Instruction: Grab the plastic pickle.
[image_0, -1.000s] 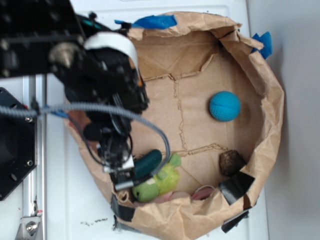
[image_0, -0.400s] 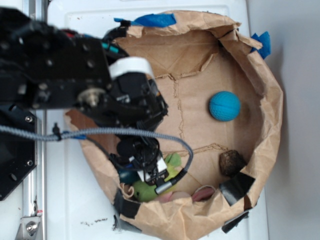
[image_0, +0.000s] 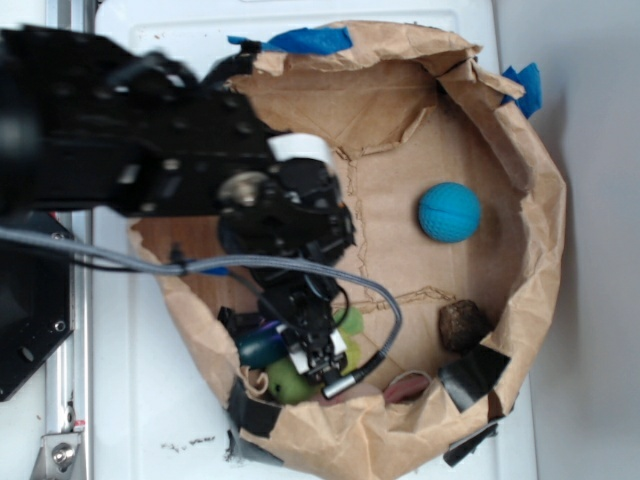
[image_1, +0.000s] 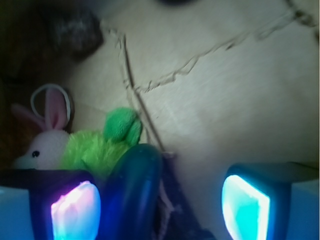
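Note:
The plastic pickle (image_1: 134, 190), glossy dark green and capsule-shaped, lies on the cardboard floor between my fingers, close against the left pad (image_1: 75, 212). The right pad (image_1: 245, 210) stands well apart from it. My gripper (image_1: 160, 210) is open around the pickle. In the exterior view the gripper (image_0: 318, 350) is low at the basket's near-left wall, and only the pickle's end (image_0: 260, 345) shows beside it. The lime-green plush toy (image_1: 95, 147) lies just beyond the pickle, touching it.
A brown paper basket (image_0: 530, 250) holds everything. A blue ball (image_0: 449, 212) lies at the right. A dark brown lump (image_0: 462, 325) lies near the right front wall. A pink-eared white bunny (image_1: 42, 145) head is part of the plush. Black tape (image_0: 470, 375) patches the rim.
The arm has swung right and down into the basket. The gripper has come down over the pickle, which now lies between the open fingers and is mostly hidden in the exterior view.

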